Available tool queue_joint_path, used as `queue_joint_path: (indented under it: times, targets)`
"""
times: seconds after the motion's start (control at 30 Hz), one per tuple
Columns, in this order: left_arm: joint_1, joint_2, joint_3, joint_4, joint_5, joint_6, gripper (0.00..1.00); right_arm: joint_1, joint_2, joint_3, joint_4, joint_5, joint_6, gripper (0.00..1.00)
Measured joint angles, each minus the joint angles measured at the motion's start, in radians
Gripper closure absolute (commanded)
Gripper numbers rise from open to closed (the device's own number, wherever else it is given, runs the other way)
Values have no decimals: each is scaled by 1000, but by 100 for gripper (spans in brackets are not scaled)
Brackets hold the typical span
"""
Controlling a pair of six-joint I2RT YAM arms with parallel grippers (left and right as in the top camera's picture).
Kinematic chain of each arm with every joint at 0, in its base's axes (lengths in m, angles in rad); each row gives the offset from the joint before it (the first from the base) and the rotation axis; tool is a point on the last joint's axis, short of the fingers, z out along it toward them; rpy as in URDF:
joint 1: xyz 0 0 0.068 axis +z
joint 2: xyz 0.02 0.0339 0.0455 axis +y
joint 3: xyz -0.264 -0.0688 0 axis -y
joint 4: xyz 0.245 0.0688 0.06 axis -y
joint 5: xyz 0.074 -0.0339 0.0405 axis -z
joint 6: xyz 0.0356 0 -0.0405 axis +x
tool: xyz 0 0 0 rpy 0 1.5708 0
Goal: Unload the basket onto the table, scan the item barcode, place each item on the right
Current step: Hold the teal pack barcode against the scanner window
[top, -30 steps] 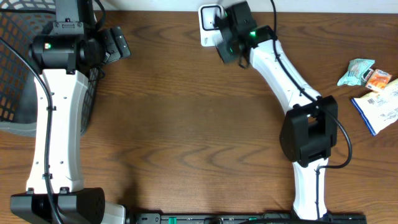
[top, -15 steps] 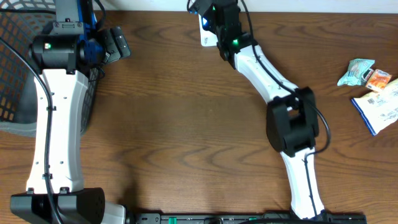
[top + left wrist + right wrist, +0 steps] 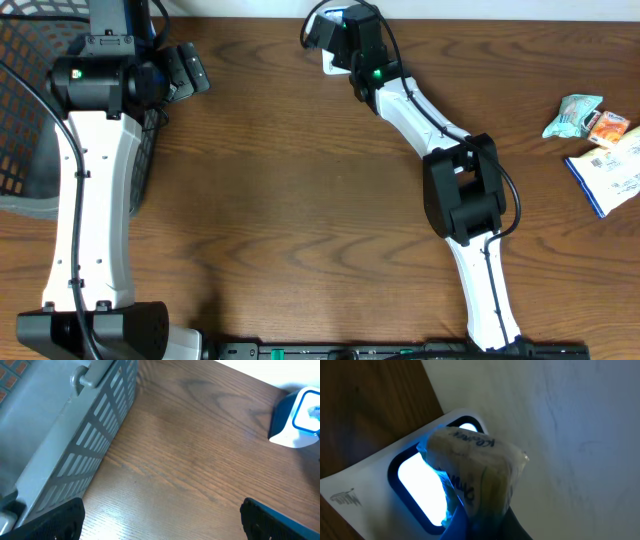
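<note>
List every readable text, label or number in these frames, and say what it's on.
Nothing reads cleanly.
packet in front of the scanner: dark print, may start "KO", the rest blurred.
scanner: small grey logo on its white face, illegible.
blue-and-white pouch at the table's right edge: dark print, too small to read.

This is looking like a pretend shop checkout set up for robots. A white scanner [image 3: 365, 485] is glowing blue at the back edge of a brown wooden table [image 3: 280, 200], with a small packet [image 3: 475, 475] being held up to its light, while a grey basket [image 3: 25, 100] is sitting at the left and more snack packets [image 3: 605, 180] are lying at the right. Two white and black robot arms [image 3: 95, 200] are reaching over the table.
</note>
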Motion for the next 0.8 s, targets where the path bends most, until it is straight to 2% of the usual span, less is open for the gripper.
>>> queue_joint_path:
  times: [0.53, 0.8]
  targets:
    - [0, 0, 0, 0, 0, 0, 2, -29, 0, 0, -1, 7, -38, 99]
    - [0, 0, 0, 0, 0, 0, 2, -27, 0, 0, 65, -14, -22, 99]
